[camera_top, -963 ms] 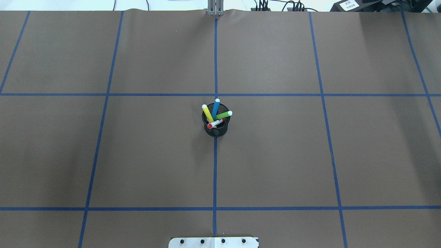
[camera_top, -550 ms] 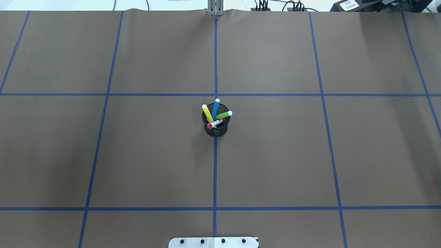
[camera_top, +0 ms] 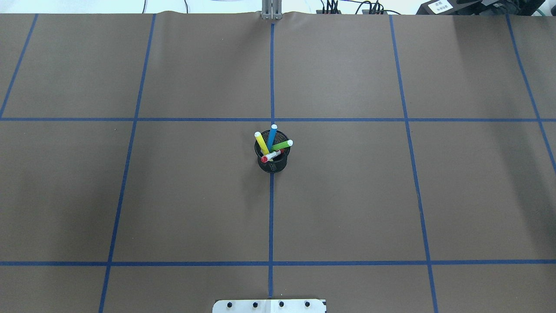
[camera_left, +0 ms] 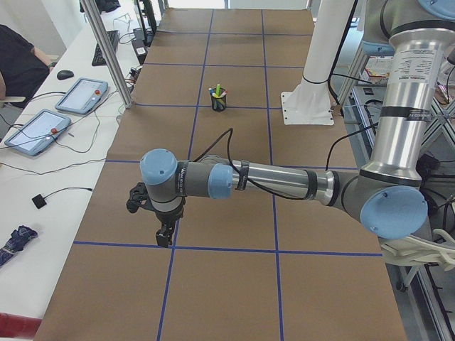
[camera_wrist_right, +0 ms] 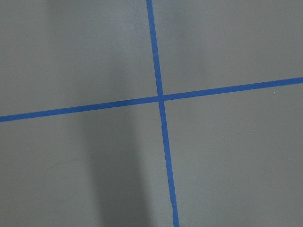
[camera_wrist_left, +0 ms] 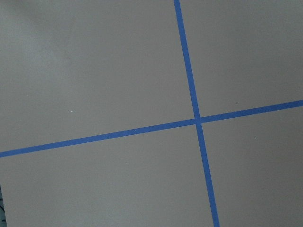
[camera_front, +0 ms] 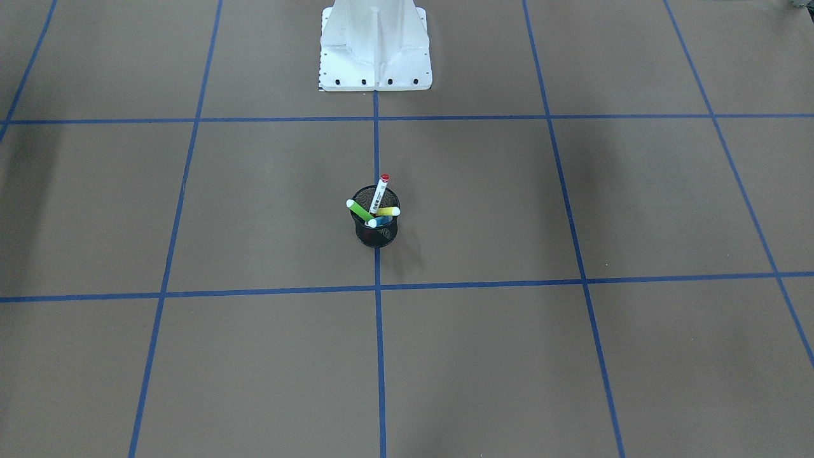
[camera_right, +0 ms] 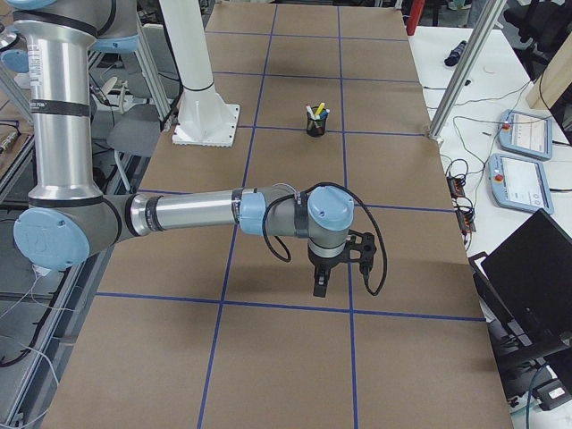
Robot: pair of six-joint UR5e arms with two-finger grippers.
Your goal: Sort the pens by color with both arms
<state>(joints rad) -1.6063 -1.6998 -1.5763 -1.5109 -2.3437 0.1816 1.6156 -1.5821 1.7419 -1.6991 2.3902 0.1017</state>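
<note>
Four pens stand together in a black mesh cup (camera_top: 273,164) at the table's middle: a yellow pen (camera_top: 261,142), a blue pen (camera_top: 272,136), a green pen (camera_top: 282,144) and a white pen with a red cap (camera_top: 270,155). From the front the white pen (camera_front: 380,191) rises highest above the cup (camera_front: 375,234). Neither arm touches them. My left gripper (camera_left: 165,238) hangs over the left end of the table, far from the cup (camera_left: 218,104). My right gripper (camera_right: 319,288) hangs over the right end. I cannot tell whether either is open or shut. Both wrist views show only brown paper and blue tape.
Blue tape lines (camera_top: 271,74) split the brown table cover into squares. The white pedestal base (camera_front: 375,44) stands at the robot's side of the table. Tablets (camera_left: 82,94), cables and a seated person (camera_left: 18,64) are beyond the far edge; a laptop (camera_right: 536,268) sits there too.
</note>
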